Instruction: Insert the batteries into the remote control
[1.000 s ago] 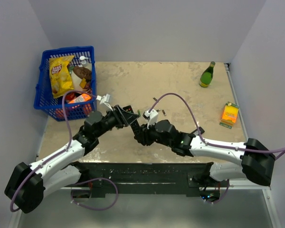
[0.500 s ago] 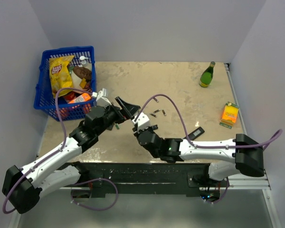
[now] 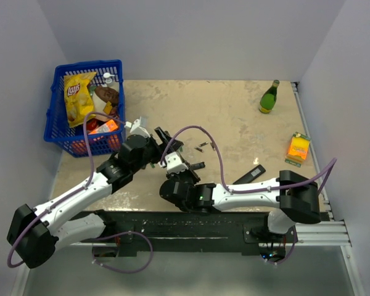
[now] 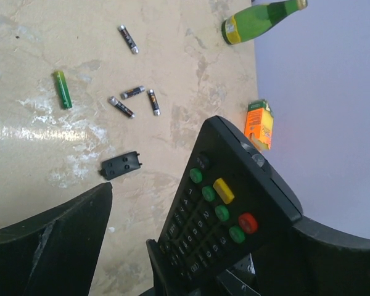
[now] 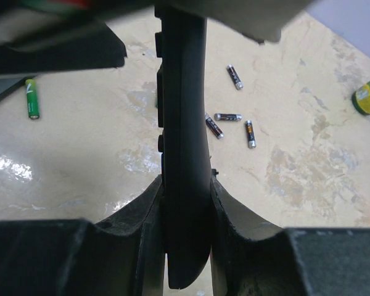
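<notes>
The remote control [image 4: 225,213] is black with dark button rows and green, yellow and red buttons. It is held in the air, tilted. My right gripper [image 5: 185,185] is shut on its lower end, seen edge-on [image 5: 182,123]. My left gripper [image 4: 197,246] is open around it; its left finger [image 4: 55,246] stands apart from it. In the top view both grippers, left [image 3: 162,139] and right [image 3: 172,163], meet at mid-table. Three dark batteries [image 4: 135,100] lie in a cluster, with one more [image 4: 128,39] farther off. The small black back cover [image 4: 120,165] lies on the table.
A green battery [image 4: 61,89] lies left of the cluster. A slim black bar remote [image 3: 250,175] lies to the right. A blue basket [image 3: 83,108] of groceries stands at the back left, with a green bottle [image 3: 269,97] at the back right and an orange box [image 3: 298,148] at the right edge.
My right arm has swung left and folded in, its gripper staying under the left gripper at the remote. My left gripper has barely shifted.
</notes>
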`<state>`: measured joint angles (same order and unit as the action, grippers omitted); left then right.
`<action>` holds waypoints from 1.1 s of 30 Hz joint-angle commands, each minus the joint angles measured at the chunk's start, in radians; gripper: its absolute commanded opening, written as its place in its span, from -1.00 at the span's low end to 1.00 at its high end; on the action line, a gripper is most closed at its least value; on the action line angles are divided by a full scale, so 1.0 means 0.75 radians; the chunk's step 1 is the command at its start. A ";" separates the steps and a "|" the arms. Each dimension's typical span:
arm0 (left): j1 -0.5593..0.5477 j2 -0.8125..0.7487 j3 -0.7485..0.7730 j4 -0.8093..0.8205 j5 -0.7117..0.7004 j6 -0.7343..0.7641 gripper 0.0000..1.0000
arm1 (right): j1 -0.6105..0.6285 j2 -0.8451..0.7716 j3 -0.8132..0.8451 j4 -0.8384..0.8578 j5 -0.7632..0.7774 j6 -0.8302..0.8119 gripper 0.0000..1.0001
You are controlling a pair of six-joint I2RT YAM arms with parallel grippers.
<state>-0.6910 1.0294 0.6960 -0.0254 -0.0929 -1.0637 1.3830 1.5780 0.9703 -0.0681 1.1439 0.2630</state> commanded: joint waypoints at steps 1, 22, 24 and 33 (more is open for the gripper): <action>-0.024 0.053 0.072 0.054 0.038 -0.011 0.74 | 0.038 0.056 0.101 -0.020 0.207 -0.005 -0.85; 0.013 0.100 0.113 0.116 0.064 0.230 -1.00 | 0.064 0.044 0.148 -0.206 -0.013 0.083 0.74; 0.095 0.104 0.093 0.169 0.154 0.277 -1.00 | 0.064 -0.011 0.148 -0.250 -0.127 0.093 0.85; 0.465 0.253 0.123 0.404 0.671 0.643 -1.00 | -0.209 -0.375 0.069 -0.349 -0.718 0.167 0.96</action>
<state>-0.4107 1.1679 0.7315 0.1555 0.1822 -0.7494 1.3678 1.4376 1.0630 -0.3058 0.8593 0.3378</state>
